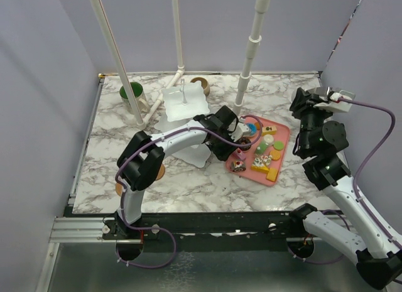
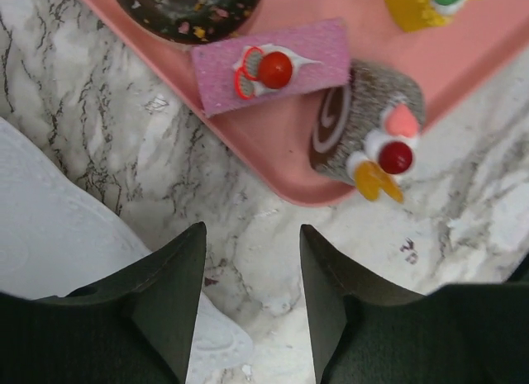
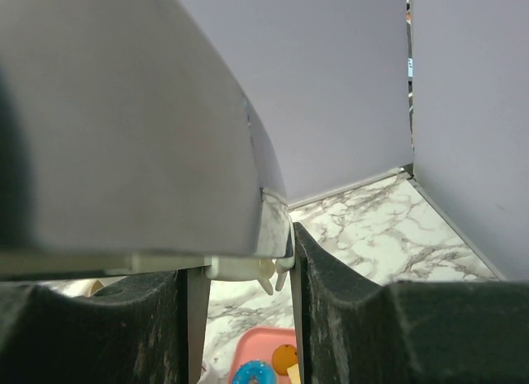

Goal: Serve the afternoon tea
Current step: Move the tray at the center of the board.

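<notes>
Beside tray [image 2: 264, 144], left claw [image 2: 252, 239] downward

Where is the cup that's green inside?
In the top view, the green-lined mug stands at the table's far left, behind a slanted white pipe, left of the white tiered stand.

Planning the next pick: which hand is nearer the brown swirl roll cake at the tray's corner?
Left. The left hand hovers open just off the tray corner beside the roll cake; the right hand is well beyond the tray's opposite side, holding metal tongs.
</notes>
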`<state>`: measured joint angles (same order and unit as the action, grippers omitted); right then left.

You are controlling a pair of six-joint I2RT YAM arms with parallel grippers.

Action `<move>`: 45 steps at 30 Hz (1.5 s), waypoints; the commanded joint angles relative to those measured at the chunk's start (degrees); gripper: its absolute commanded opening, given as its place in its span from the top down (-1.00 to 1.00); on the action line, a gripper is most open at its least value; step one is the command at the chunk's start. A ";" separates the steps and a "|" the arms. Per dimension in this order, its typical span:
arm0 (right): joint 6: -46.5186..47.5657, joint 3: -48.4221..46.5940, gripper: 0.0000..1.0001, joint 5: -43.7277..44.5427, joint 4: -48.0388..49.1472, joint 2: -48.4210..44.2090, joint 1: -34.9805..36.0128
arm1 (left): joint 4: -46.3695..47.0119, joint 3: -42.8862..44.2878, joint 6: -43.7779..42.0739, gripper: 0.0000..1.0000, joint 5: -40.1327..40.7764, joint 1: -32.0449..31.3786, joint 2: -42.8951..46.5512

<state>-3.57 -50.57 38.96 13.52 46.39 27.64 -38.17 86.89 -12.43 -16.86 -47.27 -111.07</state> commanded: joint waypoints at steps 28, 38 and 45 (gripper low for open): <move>-0.41 6.47 0.46 3.40 1.86 -0.49 -0.48 | 10.55 -1.60 -2.12 -0.11 15.00 -2.70 -8.21; -1.27 7.48 0.46 3.05 1.19 -1.26 -0.62 | 13.34 -0.90 -6.96 -0.06 20.42 -2.59 -8.26; -1.43 7.87 0.45 2.96 0.76 -2.04 -0.61 | 11.71 3.73 -5.54 -0.12 15.50 -2.65 -7.70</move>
<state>-4.49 -43.11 40.91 13.65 45.41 27.62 -25.41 86.83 -18.04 0.12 -50.06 -118.80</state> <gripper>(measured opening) 0.395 0.532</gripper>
